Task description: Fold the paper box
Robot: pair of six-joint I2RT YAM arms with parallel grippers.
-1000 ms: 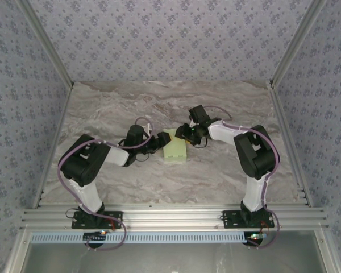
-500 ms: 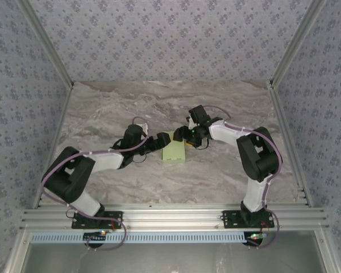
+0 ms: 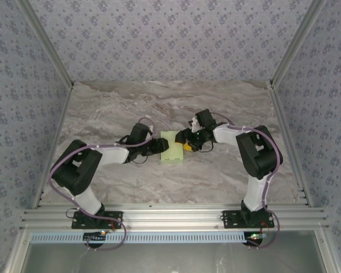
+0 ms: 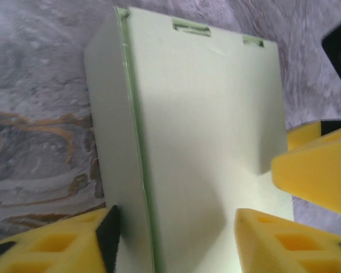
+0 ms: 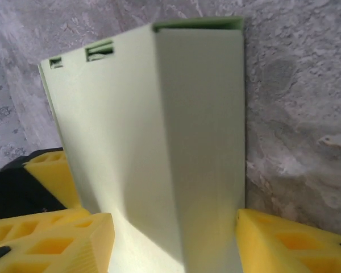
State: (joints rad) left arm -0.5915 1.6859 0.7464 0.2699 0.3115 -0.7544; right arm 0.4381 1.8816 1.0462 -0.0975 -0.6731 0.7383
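Grey marbled table (image 3: 102, 114), enclosed by patterned walls (image 3: 159, 40). In the top view the pale green box (image 3: 171, 145) lies near the centre of the frame, between the tips of the two arms. The left gripper (image 3: 158, 147) meets its left side and the right gripper (image 3: 186, 143) meets its right side.

Left wrist view: the box sits mid-frame, broad face up, with two slots (image 4: 191, 27) along its far edge near the top. At lower left one finger (image 4: 51, 247) touches the box's side wall. The other, at lower right, overlaps the broad face. Whether this gripper is clamped cannot be told. A finger of the right gripper reaches onto the box's right edge.

Right wrist view: the box stands at bottom centre with the open fingers around it, one over its broad face. This gripper is closing on the box.
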